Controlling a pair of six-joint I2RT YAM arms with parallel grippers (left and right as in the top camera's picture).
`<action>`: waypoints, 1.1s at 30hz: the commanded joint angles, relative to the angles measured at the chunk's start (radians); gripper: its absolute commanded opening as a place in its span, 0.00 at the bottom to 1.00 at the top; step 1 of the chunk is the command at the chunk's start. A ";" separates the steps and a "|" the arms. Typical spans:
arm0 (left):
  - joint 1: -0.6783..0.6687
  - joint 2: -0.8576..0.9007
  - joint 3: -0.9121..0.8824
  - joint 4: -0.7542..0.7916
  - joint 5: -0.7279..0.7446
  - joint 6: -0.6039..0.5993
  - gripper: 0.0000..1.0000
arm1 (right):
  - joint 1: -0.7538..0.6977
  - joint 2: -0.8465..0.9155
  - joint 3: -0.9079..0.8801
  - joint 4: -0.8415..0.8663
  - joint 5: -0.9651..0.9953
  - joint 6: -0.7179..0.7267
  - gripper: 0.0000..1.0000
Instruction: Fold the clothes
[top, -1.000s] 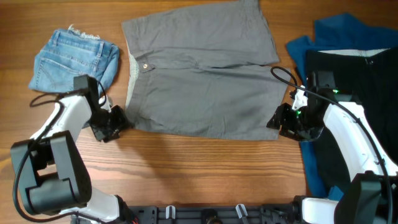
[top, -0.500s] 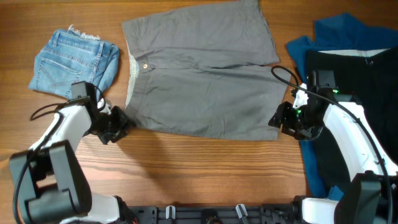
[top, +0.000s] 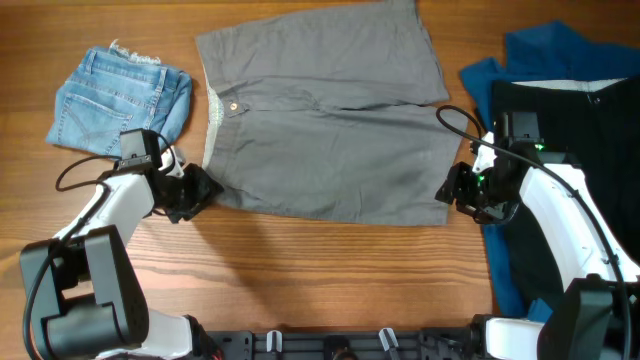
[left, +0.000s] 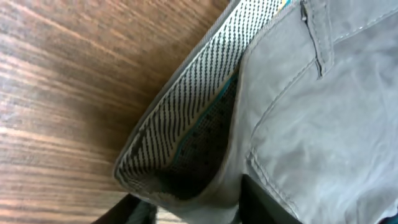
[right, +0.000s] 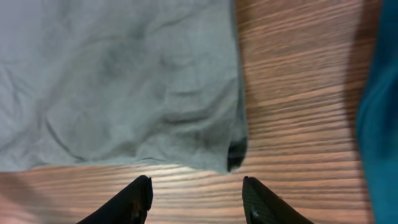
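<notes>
In the overhead view, we are watching the left gripper (top: 198, 188) closing in. A second ago it was sitting out on the bare desk (top: 330, 290), just short of the cloth, and now it is meeting the near waist corner of the grey shorts (top: 330, 130). The right gripper (top: 452, 192) is hardly shifting, only edging a touch nearer the near hem corner on the other side. We are reading this as both arms lining up on the near edge, so the fold looks ready to start but is not yet begun. The grey shorts are lying spread flat in the middle of the desk, waist toward the left arm, with the button (top: 234, 106) showing. The denim shorts (top: 120, 92) are resting close by at the far left, and a black garment (top: 580, 130) is lying over a blue garment (top: 545, 50) at the right. In the left wrist view, the dark fingers (left: 127, 214) are standing wide either side of the waist corner without pinching it. The pale dotted lining (left: 186, 106) is gaping open there, and a belt loop and seams are showing on the grey cloth. In the right wrist view, the fingers (right: 134, 199) are spread wide over bare wood, just short of the hem corner (right: 231, 155), which is lying lightly creased and a little curled.
</notes>
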 joint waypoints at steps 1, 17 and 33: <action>-0.006 0.083 -0.051 0.012 -0.124 0.005 0.33 | 0.003 0.007 -0.028 0.031 0.074 -0.018 0.52; -0.006 0.083 -0.051 0.018 -0.123 0.005 0.04 | 0.003 0.021 -0.302 0.319 -0.119 0.048 0.41; -0.004 -0.408 0.314 -0.667 -0.260 0.028 0.04 | -0.004 -0.157 0.533 -0.456 0.189 -0.025 0.04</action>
